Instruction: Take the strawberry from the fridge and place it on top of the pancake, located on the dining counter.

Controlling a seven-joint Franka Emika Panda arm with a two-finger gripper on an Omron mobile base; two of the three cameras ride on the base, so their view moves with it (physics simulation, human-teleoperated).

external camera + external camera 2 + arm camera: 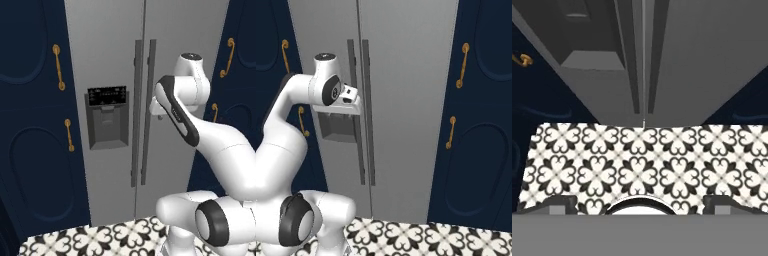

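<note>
Grey brushed metal dominates the scene: the tall two-door fridge (120, 100) is shown with both doors closed, its two long vertical handles (144, 112) set side by side along the centre seam. A dark dispenser panel (107, 119) is recessed in the left door, at about 9 o'clock from the handles in the left base view. Navy cabinet fronts with curved gold handles (58, 67) flank the fridge on both sides. Black-and-white patterned floor tiles (100, 239) are seen at 6 o'clock, at the foot of the doors.

The white arm's gripper (353, 96) is held up in front of the left door — near the handles, at dispenser height in the right base view. Contact with a handle cannot be confirmed. In the hand view the fridge seam (643, 55) is seen at 12 o'clock and the tiles below it; the finger tips (559, 204) sit far apart at the bottom corners, so the jaws are read as wide open, with nothing between them.

The fridge stands directly ahead of the base, shut.
</note>
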